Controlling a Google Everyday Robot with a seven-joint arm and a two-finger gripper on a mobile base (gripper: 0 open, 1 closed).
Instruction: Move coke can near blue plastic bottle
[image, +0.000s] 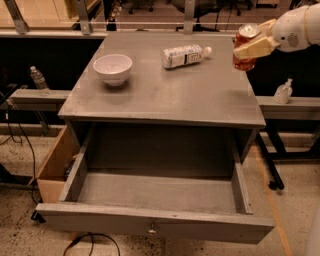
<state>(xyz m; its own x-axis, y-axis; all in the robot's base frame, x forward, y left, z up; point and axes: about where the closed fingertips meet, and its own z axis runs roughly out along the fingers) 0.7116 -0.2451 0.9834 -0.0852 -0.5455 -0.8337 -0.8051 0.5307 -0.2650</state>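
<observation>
Coke can (246, 47) is clamped between the gripper (251, 41) jaws at the rear right edge of the table (200, 95), clear of its top. We note the blue plastic bottle (184, 55) lying sideways at the table's rear centre, a white bowl (113, 68) at its rear left, and an open drawer (155, 192) below its front.

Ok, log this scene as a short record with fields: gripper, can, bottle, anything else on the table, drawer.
gripper: at the table's right edge, fingers shut on the coke can
coke can: upright in the grip, by the far right corner
blue plastic bottle: lying on its side, far middle of the table, cap pointing toward the can, apart from it
bowl: white, upright, left part of the table
drawer: pulled open below the tabletop
</observation>
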